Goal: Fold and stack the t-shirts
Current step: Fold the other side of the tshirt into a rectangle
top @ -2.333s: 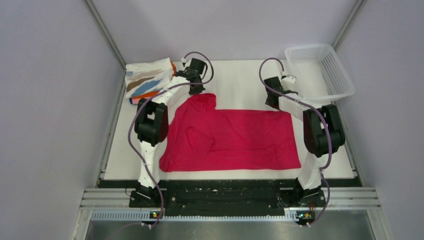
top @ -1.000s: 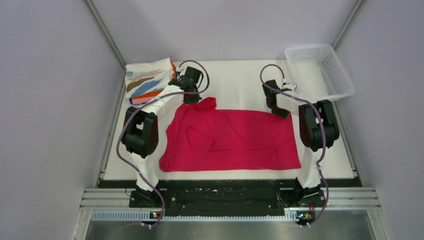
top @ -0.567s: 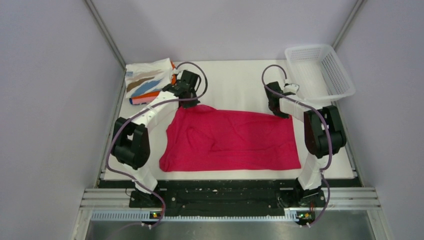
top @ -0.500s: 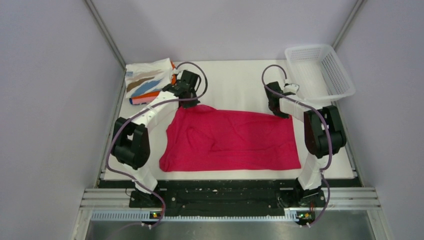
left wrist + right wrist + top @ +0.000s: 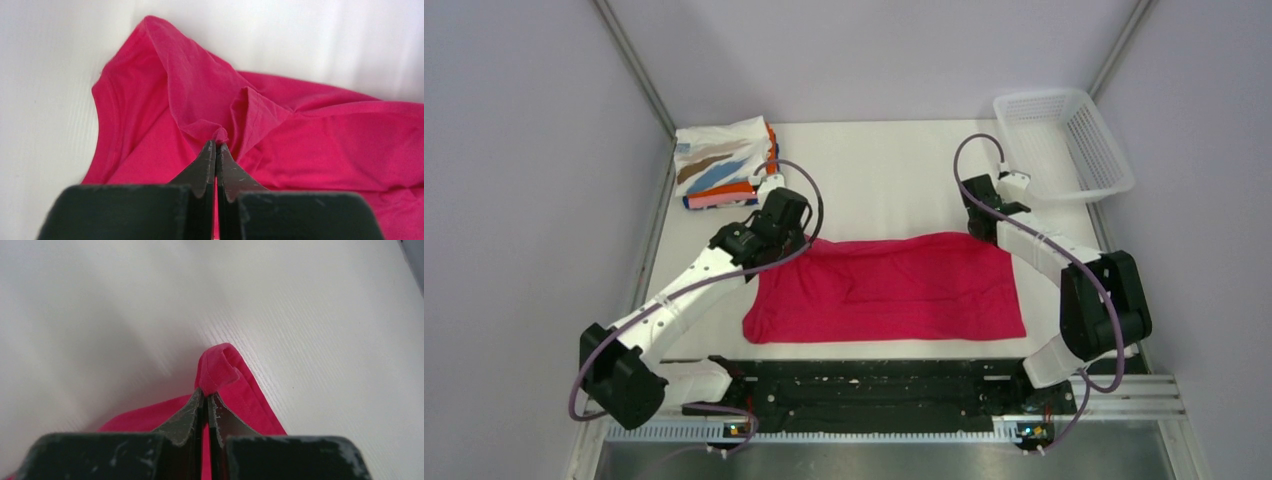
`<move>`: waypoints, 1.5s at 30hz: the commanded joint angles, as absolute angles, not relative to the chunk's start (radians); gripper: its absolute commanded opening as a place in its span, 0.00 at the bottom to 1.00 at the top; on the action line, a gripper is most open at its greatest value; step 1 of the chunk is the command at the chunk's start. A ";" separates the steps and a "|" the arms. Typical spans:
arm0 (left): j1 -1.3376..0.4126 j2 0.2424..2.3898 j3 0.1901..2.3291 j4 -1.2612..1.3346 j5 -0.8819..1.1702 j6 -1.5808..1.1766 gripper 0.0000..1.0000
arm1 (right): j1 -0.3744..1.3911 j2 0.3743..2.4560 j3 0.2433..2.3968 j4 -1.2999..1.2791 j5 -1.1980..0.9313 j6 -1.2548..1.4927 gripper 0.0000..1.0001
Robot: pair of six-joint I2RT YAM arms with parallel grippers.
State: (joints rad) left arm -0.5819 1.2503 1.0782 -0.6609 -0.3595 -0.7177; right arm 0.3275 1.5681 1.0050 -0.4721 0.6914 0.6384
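Magenta-red t-shirt (image 5: 894,290) lies on the desk (image 5: 884,170); left jaws clenched on a pinch of cloth at its far-left corner, right jaws clenched on its far-right corner; folded t-shirts (image 5: 722,165) stacked beyond its far-left corner, basket (image 5: 1096,140) beyond its far-right

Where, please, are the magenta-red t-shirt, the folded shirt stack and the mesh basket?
magenta-red t-shirt (image 5: 894,290): top external view, middle of its flat body.
folded shirt stack (image 5: 719,160): top external view, streaked face of the top shirt.
mesh basket (image 5: 1104,150): top external view, its right side wall.
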 commanded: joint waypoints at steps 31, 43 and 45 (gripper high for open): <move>-0.933 0.921 0.709 -0.882 -0.338 -1.065 0.45 | 0.425 1.203 0.691 -0.772 0.768 0.990 0.60; -0.882 0.902 0.742 -0.653 -0.422 -0.907 0.99 | 0.425 0.908 0.638 -0.436 0.483 0.669 0.89; -0.809 0.954 0.749 -0.582 -0.403 -0.872 0.99 | 0.425 0.900 0.587 -0.247 0.288 0.600 0.93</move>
State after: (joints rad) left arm -0.9020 0.8848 0.7124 -0.7624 -0.3660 -0.9592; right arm 0.4187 0.9329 0.6556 -0.6300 0.6189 0.8013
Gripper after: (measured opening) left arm 0.988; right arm 0.900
